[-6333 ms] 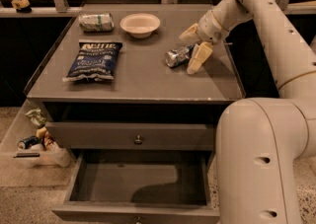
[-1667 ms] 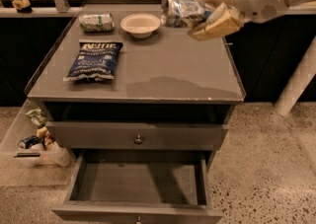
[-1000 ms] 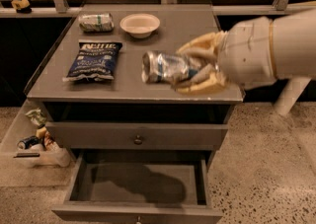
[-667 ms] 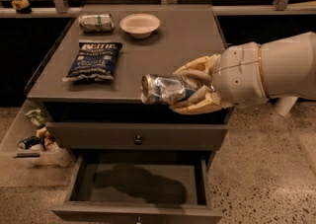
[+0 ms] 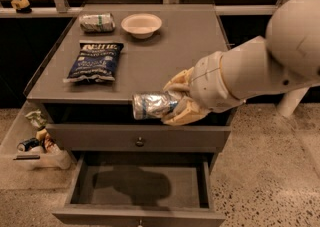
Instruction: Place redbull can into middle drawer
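Grey table [image 5: 185, 46] at back. Redbull can [image 5: 150, 105] on its side, pinched tight by gripper [image 5: 171, 103], nearer than before, at 12 o'clock over open middle drawer [image 5: 190, 188]. Chip bag [image 5: 95, 61] at 10 o'clock.

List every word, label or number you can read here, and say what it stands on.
No text reads clearly enough to quote.
On the chip bag: white lettering across the top, too blurred to read.
On the redbull can, held sideways in the tool at the table's front edge: no legible label.
On the green-striped can: markings too blurred.
On the floor clutter at left: too small.
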Tool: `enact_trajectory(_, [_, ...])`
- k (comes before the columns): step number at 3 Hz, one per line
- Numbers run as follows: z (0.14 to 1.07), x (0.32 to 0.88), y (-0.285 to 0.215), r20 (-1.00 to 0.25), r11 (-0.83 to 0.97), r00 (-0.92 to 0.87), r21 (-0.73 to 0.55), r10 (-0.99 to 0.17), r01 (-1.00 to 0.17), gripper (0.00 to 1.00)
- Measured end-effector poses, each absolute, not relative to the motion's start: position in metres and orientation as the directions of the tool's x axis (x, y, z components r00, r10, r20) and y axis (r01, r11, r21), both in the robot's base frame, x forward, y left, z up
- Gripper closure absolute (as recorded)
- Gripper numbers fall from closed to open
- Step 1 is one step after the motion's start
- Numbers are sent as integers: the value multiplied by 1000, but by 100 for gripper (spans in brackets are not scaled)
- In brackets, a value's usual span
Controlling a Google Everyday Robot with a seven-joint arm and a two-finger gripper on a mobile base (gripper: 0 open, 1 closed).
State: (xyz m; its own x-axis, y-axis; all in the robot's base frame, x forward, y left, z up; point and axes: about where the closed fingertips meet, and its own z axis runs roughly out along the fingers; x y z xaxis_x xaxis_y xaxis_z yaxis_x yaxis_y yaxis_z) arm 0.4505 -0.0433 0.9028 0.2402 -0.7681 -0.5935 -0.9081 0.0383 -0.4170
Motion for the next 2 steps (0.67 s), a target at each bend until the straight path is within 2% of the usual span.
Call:
enact_trajectory(1, [839,445,-32,-579,63,176,-369,-796,-927,100])
enact_trajectory(2, [778,425,-18,-675,150,117,-324,-729,-934,100])
